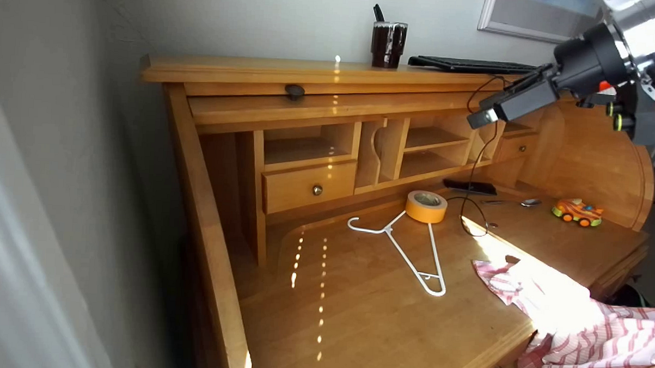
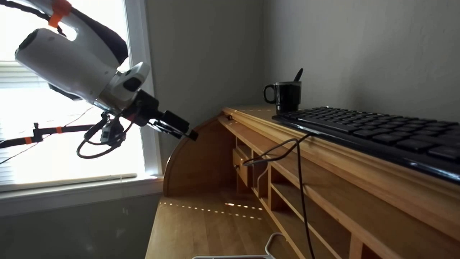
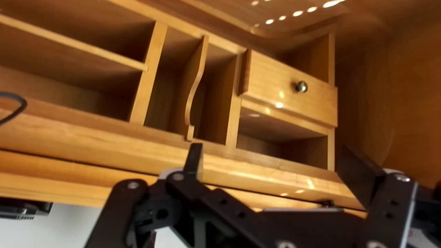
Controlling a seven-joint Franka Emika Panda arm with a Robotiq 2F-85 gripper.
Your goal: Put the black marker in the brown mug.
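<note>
The brown mug (image 1: 388, 45) stands upright on the top shelf of the desk, glossy and very dark; it also shows in an exterior view (image 2: 288, 96) with its handle. The black marker (image 1: 378, 12) stands tilted in the mug with its upper end above the rim; it also shows in an exterior view (image 2: 298, 74). Its lower part is hidden inside the mug. My gripper (image 3: 272, 156) is open with nothing between its fingers. It hangs in the air in front of the desk (image 1: 481, 119), apart from the mug. The mug and marker are out of the wrist view.
A black keyboard (image 1: 468, 64) lies beside the mug, its cable (image 2: 302, 194) hanging down the front. On the desktop are a white hanger (image 1: 409, 257), an orange tape roll (image 1: 426, 207), a toy car (image 1: 577, 212), a spoon (image 1: 529, 202) and a striped cloth (image 1: 616, 330).
</note>
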